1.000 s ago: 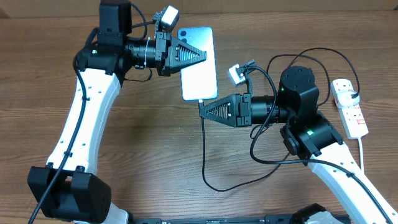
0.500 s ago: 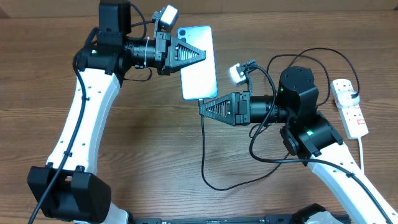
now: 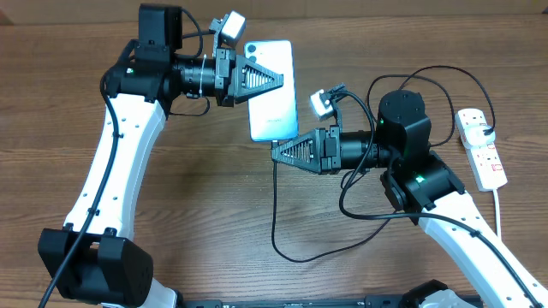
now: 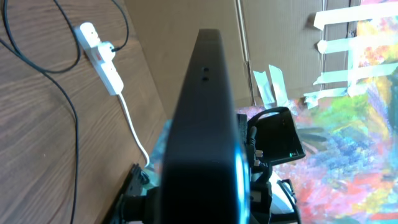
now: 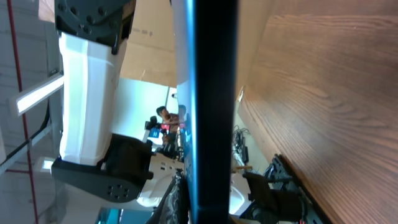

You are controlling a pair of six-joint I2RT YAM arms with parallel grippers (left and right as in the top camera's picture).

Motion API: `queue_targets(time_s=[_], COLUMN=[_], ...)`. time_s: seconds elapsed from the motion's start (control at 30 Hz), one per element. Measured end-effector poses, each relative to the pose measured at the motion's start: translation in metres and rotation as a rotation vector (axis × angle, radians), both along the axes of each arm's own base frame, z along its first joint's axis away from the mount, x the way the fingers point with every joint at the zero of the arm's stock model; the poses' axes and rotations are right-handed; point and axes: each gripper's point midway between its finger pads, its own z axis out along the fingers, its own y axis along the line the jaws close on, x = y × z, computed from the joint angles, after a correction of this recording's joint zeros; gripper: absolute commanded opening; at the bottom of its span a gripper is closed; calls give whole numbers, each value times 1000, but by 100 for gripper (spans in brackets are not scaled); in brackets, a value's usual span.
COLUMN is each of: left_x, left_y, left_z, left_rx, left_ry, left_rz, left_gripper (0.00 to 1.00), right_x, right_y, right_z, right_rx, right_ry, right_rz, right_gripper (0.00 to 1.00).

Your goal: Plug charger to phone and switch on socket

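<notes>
Charger comes nearest: one long, thin black cable (image 3: 274, 205), looping over the brown wood-grain table (image 3: 205, 188). Its connector end is pinched between the pressed-together fingers of my right gripper (image 3: 276, 151), just under the short bottom edge of the phone. I cannot tell whether the tip is seated in the port. Off to my right lies one elongated white plastic power strip with red switch marks (image 3: 482, 154). One thicker white cord (image 3: 499, 205) trails from it. Farther out, one slim rectangular smartphone has its glossy pale blue-white back facing up, and my left gripper (image 3: 280, 77) is clamped onto its long side.
</notes>
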Motion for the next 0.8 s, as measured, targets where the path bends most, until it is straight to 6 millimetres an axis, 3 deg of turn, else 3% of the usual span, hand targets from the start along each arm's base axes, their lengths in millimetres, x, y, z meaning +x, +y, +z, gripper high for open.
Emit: queue_targets(time_s=[0.1,0.13,0.2,0.23,0.37,0.7,0.73,0.8], left_x=[-3,-4,-4,-4,-14,-6,-5,-3], left_y=[1,1,1,1,-11,-6,-5,-3], left_z=[-3,-4,-5,-5,-5,-11,-12,-12], left_rx=[8,8,11,12,7,43,45,47], left_ry=[17,19,12,2,5,-17,-18,-18], left_rz=[-2,-3,-2,-2,-45,-4,1,8], left_gripper=[4,4,4,4,4,4,4,4], right_x=[-4,-5,-4,-2,13,-8,-10,-13], right_y=[1,1,2,2,-1,-3,-4,-4], right_z=[-1,-1,-1,1,5,-22,-24,-27], right_rx=[2,2,6,10,16,-50,-54,-57], right_ry=[5,6,4,-8,-52,39,39,31], right_rz=[21,23,21,12,-53,45,55,75], right_gripper=[4,13,56,67,83,82,76,54])
